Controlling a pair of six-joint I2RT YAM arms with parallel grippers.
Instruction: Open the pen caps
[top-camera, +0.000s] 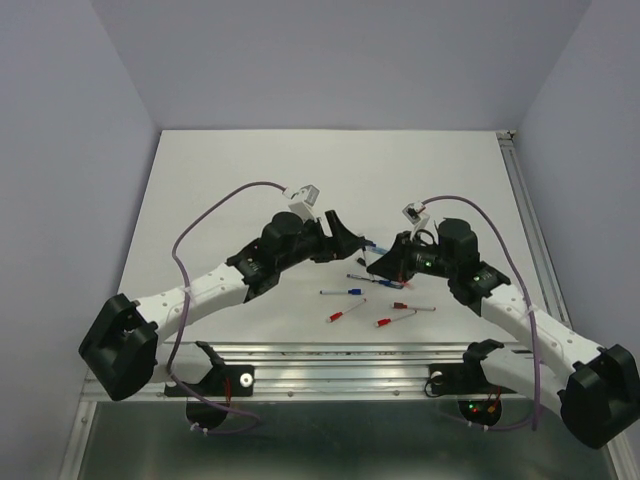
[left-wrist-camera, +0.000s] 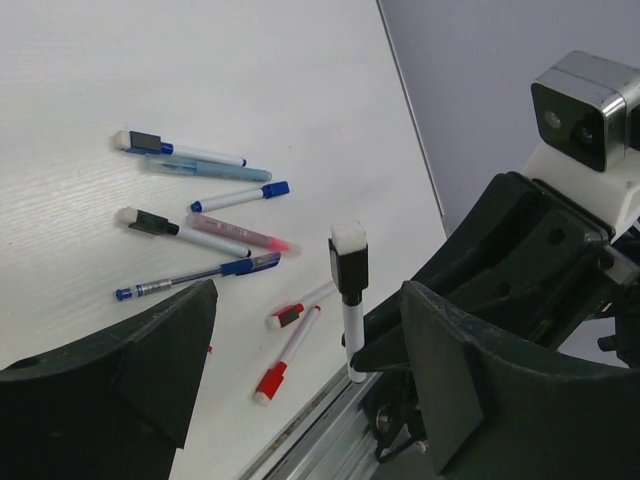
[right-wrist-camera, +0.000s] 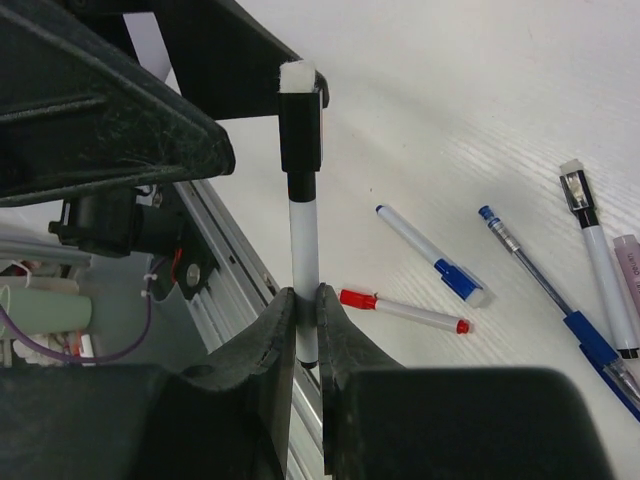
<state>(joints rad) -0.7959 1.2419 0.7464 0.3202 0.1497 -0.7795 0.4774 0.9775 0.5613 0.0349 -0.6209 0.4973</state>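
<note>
Overhead, loose pens (top-camera: 342, 292) lie by the middle of the tabletop's (top-camera: 250, 180) near edge. Left wrist: left gripper (left-wrist-camera: 308, 300) wide open, black cap (left-wrist-camera: 348, 262) between its fingers (left-wrist-camera: 150, 350). Right wrist: right gripper (right-wrist-camera: 306, 305) clamped on the white barrel (right-wrist-camera: 303, 240). Probably light, stiff, slick; best squeezed at the cap's middle.

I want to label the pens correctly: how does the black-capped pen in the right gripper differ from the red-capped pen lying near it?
The black-capped pen stands upright, clamped in the right gripper; the red-capped pen lies flat on the table, untouched. The black-capped pen's cap is long with a white tip; the red-capped pen's is short, also with a white tip. Both have white barrels, caps on.
</note>
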